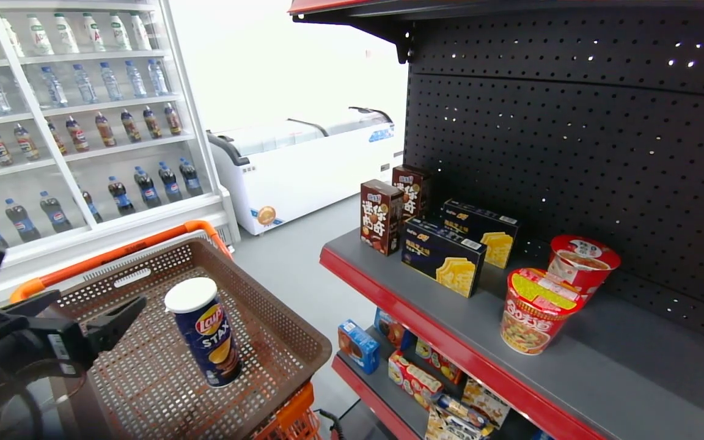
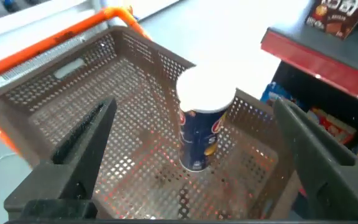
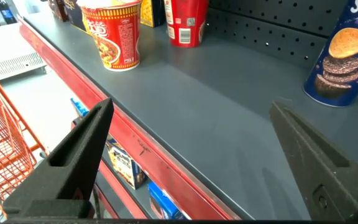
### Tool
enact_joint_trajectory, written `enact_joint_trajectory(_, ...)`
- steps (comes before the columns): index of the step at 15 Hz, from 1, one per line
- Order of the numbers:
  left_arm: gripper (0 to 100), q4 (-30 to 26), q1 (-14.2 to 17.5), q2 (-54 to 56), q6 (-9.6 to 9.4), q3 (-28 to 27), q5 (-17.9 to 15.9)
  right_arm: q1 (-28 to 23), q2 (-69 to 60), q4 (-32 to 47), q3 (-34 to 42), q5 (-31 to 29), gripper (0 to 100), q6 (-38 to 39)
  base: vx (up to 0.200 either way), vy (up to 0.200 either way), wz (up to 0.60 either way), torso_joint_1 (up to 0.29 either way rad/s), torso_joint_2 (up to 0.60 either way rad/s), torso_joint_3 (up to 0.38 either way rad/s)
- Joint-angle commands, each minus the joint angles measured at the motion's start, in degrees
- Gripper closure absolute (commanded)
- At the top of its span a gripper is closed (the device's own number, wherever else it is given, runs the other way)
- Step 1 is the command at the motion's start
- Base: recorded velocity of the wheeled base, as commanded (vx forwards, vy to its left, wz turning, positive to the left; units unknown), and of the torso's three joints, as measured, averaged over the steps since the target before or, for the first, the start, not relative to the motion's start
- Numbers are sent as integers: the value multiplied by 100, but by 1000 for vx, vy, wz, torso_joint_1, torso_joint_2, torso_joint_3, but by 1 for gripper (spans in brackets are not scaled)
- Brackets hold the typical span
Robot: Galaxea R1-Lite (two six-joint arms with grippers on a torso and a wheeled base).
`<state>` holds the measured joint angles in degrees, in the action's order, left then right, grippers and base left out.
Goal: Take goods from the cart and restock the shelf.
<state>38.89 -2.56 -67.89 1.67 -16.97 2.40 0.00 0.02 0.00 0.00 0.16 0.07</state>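
Left gripper, fingers spread wide, hung at nine o'clock of the upright dark-blue white-lidded crisp tube in the brown perforated cart basket, seemingly poised to grasp it.

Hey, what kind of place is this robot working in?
Most likely a small grocery or convenience store: a glass-door cooler stocked with bottled drinks, a chest freezer near it, and a red-edged shelf holding cup noodles and snack boxes.
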Motion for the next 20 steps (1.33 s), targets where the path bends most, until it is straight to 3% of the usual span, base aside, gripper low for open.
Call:
enact_joint_trajectory(1, 0, 1121, -148, -1772, 35, 563, -20, 0, -2, 0, 0, 2, 0, 1, 0, 0, 0, 0, 0, 0)
enact_joint_trajectory(5, 0, 1692, -157, -2536, 62, 677, -29, 0, -2, 0, 0, 2, 0, 1, 0, 0, 0, 0, 0, 0)
enact_joint_trajectory(11, 0, 3063, -131, -3872, 325, 923, -29, 0, -2, 0, 0, 2, 0, 1, 0, 0, 0, 0, 0, 0)
enact_joint_trajectory(18, 0, 5111, -166, -5463, 325, 1055, -38, 0, -2, 0, 0, 2, 0, 1, 0, 0, 0, 0, 0, 0)
enact_joint_trajectory(20, 0, 5111, -166, -5630, 308, 967, -38, 0, -2, 0, 0, 2, 0, 1, 0, 0, 0, 0, 0, 0)
